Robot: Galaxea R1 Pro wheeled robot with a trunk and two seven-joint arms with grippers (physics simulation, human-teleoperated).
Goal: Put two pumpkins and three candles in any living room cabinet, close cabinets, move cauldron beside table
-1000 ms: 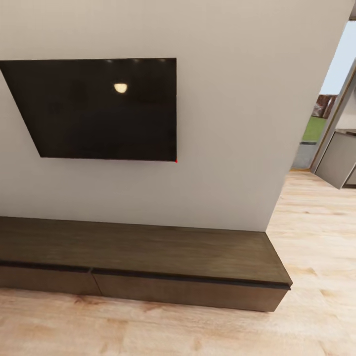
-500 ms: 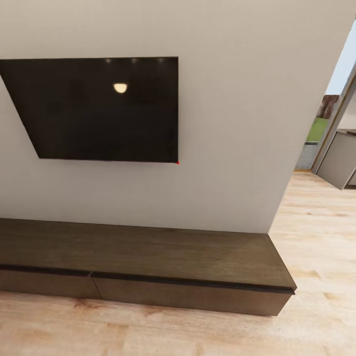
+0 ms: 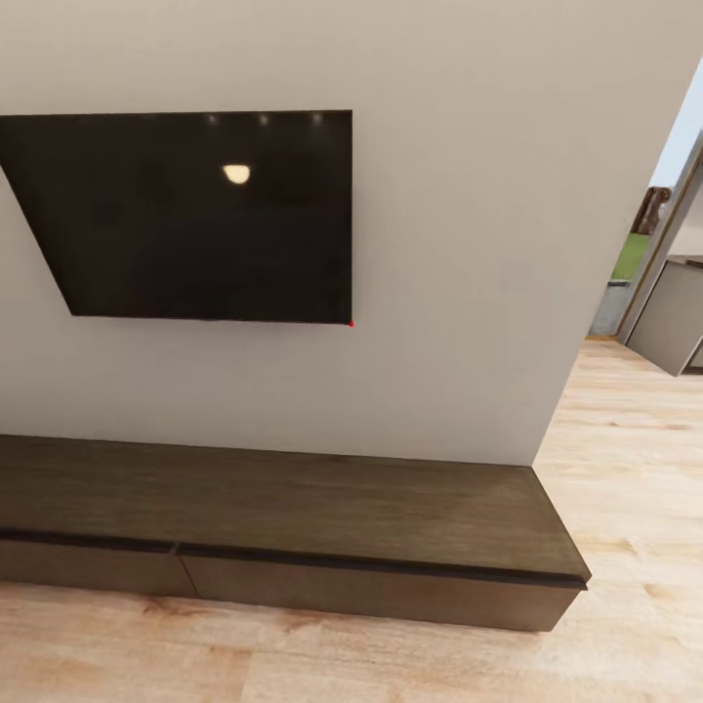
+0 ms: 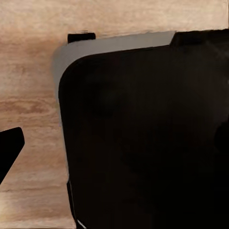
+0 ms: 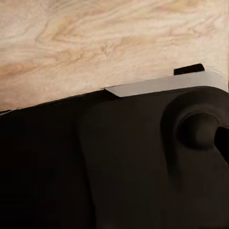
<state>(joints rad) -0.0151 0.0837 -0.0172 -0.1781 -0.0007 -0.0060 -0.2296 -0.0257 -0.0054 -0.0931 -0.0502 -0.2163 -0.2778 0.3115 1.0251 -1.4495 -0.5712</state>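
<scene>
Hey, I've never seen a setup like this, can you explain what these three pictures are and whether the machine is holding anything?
These are simulator renders from a wheeled robot with two arms. The head view looks forward and down at a long low dark-brown wooden cabinet standing against a pale wall, its drawer fronts shut and its top bare. A flat black screen hangs on the wall above it, and a doorway opens at the right onto pale wood flooring.

The other two pictures come from cameras near each arm's fingers. Both look down at the robot's own black body above the same wood floor. I cannot tell from these whether the fingers are open or shut, and nothing held can be seen.
</scene>
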